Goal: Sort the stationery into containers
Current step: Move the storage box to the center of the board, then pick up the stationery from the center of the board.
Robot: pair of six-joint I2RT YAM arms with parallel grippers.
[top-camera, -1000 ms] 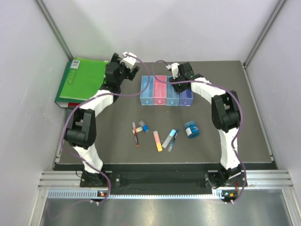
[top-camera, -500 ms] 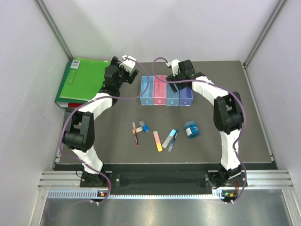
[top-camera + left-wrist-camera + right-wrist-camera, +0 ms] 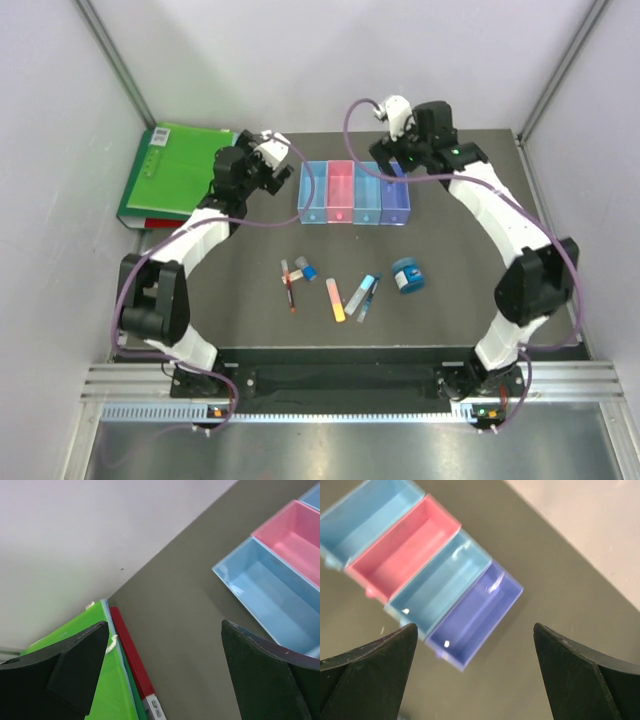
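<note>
The containers [image 3: 354, 192] stand as a joined row at the back of the table: light blue [image 3: 365, 515], pink [image 3: 402, 550], light blue [image 3: 440, 587] and purple [image 3: 472, 615], all four showing bare insides. The stationery lies nearer the front: red pen [image 3: 291, 287], blue-capped piece [image 3: 306, 268], orange-pink stick [image 3: 335, 299], grey stick [image 3: 361, 292], blue pen [image 3: 370, 298] and blue tape roll [image 3: 407, 274]. My right gripper [image 3: 474, 630] hangs open above the purple bin's far right side, holding nothing. My left gripper [image 3: 164, 630] is open over bare table left of the bins.
A big green folder [image 3: 175, 170] lies on a red one [image 3: 131, 655] at the back left corner, close to my left gripper. Light walls close in the back and both sides of the dark table [image 3: 480, 210].
My right gripper has opened wide and risen up and back, away from the bins. My left gripper has shifted slightly and stays open.
</note>
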